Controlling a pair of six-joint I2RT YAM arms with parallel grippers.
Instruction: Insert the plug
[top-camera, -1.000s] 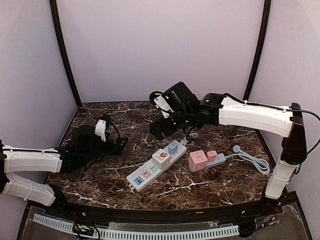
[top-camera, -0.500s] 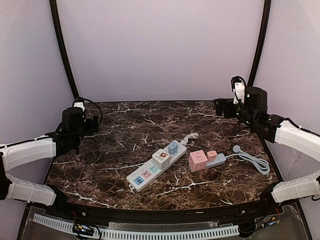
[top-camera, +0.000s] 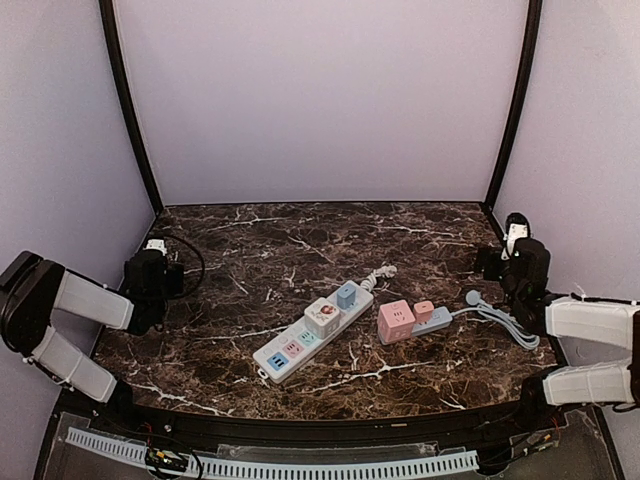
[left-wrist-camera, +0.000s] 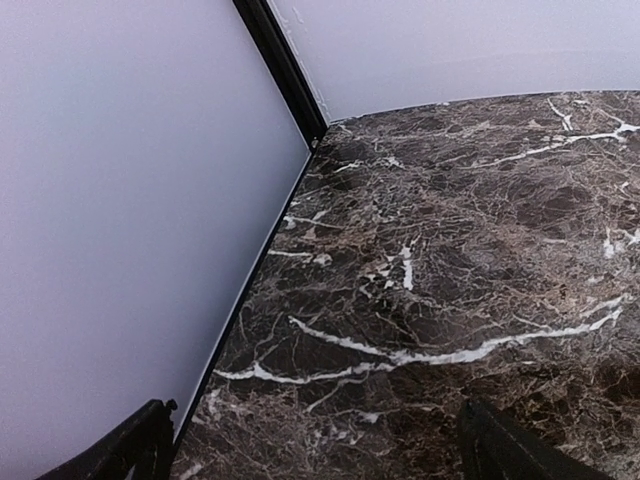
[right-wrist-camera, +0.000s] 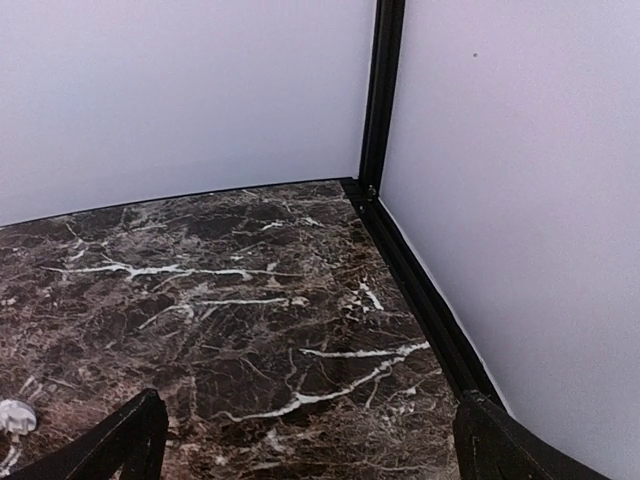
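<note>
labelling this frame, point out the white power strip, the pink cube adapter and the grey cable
white power strip (top-camera: 298, 343): top external view, middle of its body
pink cube adapter (top-camera: 396, 321): top external view, its top face
grey cable (top-camera: 510, 325): top external view, the looped stretch

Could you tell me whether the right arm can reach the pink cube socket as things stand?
Probably yes: the right arm sits nearby, jaws open, with only the low grey cable between it and the pink cube socket; the jaws face the far corner, though.
</note>
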